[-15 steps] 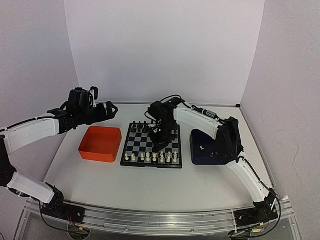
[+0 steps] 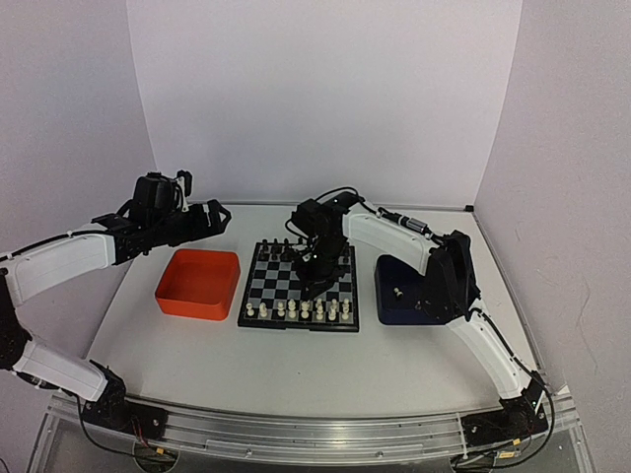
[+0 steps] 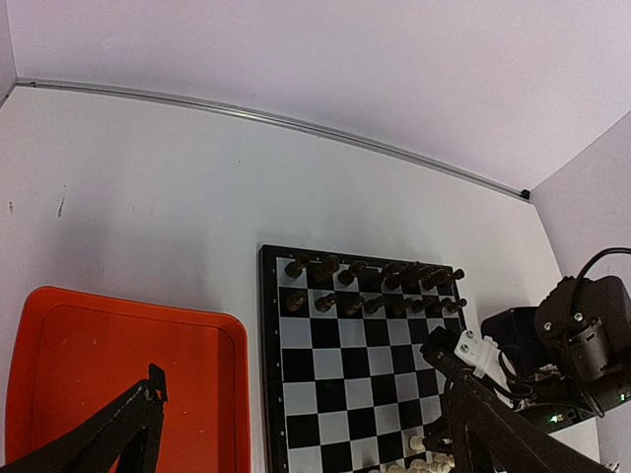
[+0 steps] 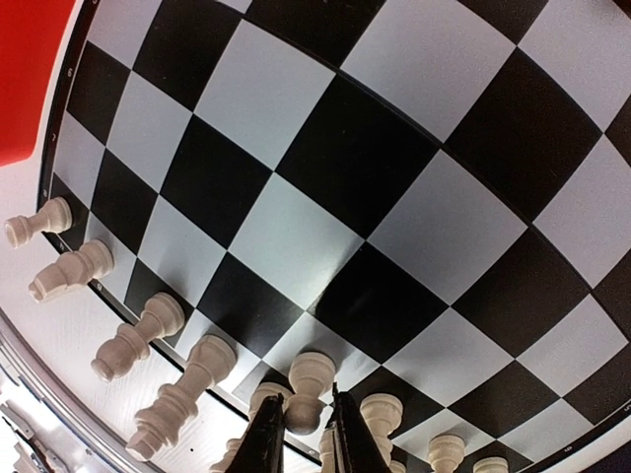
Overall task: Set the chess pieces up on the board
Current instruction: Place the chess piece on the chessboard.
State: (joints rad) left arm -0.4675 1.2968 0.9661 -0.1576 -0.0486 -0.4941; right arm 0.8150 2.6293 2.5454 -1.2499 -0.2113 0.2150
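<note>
The board [image 2: 258, 280] lies mid-table, also in the left wrist view [image 3: 345, 360] and the right wrist view [image 4: 365, 168]. Cream-white chess pieces [image 2: 296, 310] stand along its near edge, seen close in the right wrist view [image 4: 128, 345]. My right gripper [image 2: 314, 279] hangs low over the near half of the board. Its narrow jaws [image 4: 306, 399] are opening around the head of a white pawn [image 4: 314, 374], whose base sits at a near-edge square. My left gripper [image 2: 212, 217] is open and empty, its fingers [image 3: 128, 434] spread above the orange tray [image 2: 197, 281].
Black pieces [image 2: 286, 246] fill the board's two far rows, also seen from the left wrist [image 3: 375, 286]. A dark blue tray [image 2: 386, 296] right of the board holds a small white piece [image 2: 397, 291]. The orange tray [image 3: 128, 365] looks empty. White walls enclose the table.
My right gripper has stayed in place over the board. The left arm has barely moved.
</note>
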